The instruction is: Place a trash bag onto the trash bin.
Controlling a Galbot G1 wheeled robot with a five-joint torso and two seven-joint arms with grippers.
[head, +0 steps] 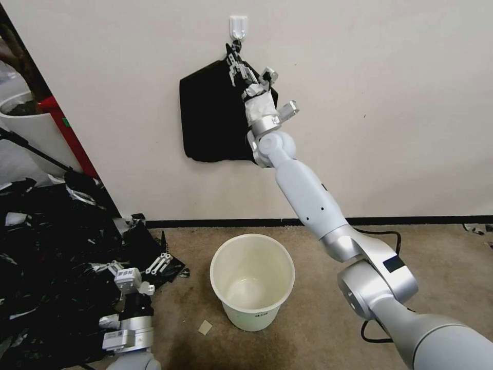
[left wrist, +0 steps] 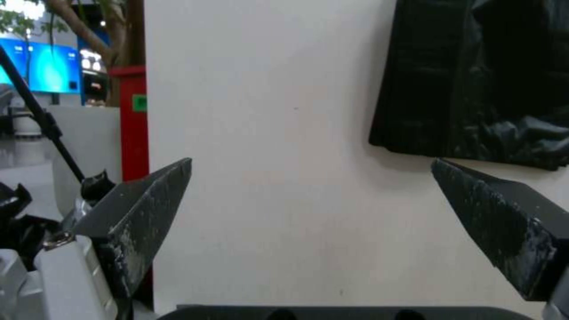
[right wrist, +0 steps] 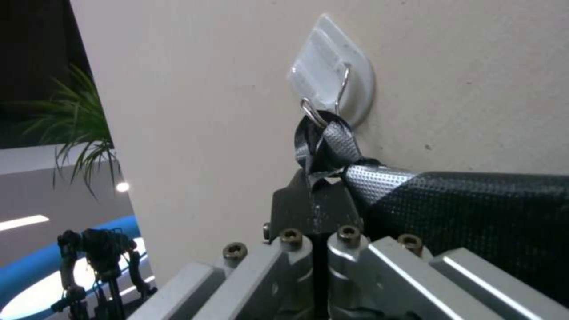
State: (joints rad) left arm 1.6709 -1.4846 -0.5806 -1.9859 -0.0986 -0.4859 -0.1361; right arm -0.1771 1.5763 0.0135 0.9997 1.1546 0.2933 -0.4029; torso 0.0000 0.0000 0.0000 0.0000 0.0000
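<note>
i have the right arm stretched up to the wall, and the right claw (head: 234, 66) sits just under the white adhesive hook (head: 238, 26). in the right wrist view its two fingers are pressed together on the grey taped tip (right wrist: 325, 146) of the flat black pack (head: 213, 118) that hangs from the hook's wire loop, so it is clamped on that pack. the pack lies flat against the wall, its lower edge crumpled, and it also shows in the left wrist view (left wrist: 474, 80).

the trash bin (head: 252, 280) stands upright on the carpet (head: 308, 246) below the pack, a little out from the wall, mouth open, with nothing over its rim. a small dark mark sits just under its rim.

the left claw (head: 163, 263) hangs low on my left, near the bin but apart from it, just over the edge of the heap of black plastic bags (head: 51, 257) on the floor. its fingers (left wrist: 148, 209) are spread wide and hold nothing. i cannot pick out a single loose trash bag from that heap. a white planter pot (head: 28, 128) stands behind a red post (head: 67, 133) at the wall's end.
</note>
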